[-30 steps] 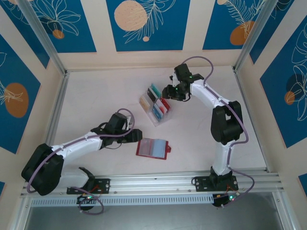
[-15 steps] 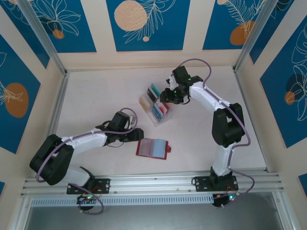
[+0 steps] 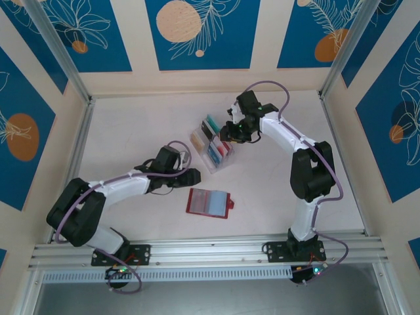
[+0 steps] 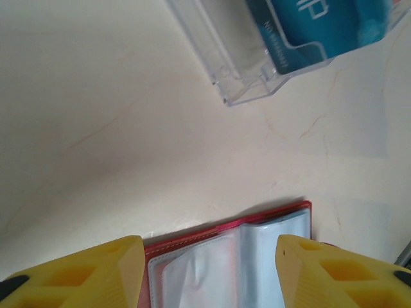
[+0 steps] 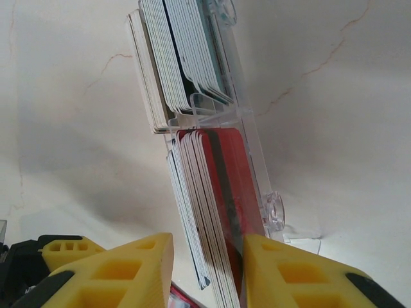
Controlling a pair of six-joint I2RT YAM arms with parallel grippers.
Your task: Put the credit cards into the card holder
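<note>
The red card holder lies open on the table, its clear inner sleeves facing up. My left gripper hovers at its left edge, open; in the left wrist view the holder lies between and beyond the yellow fingertips of that gripper. The credit cards stand in a clear slotted rack. My right gripper is at the rack's far right end. In the right wrist view its jaws straddle a stack of white and red cards. The right finger touches the red card, and a gap remains on the left.
The clear rack holds a teal card near the left gripper. Its plastic end tab sits just beyond the right finger. Metal frame rails and patterned walls border the table on all sides.
The right gripper has moved sideways toward the rack's cards and its jaws have narrowed around them. The left arm has swung right, closer to the card holder.
</note>
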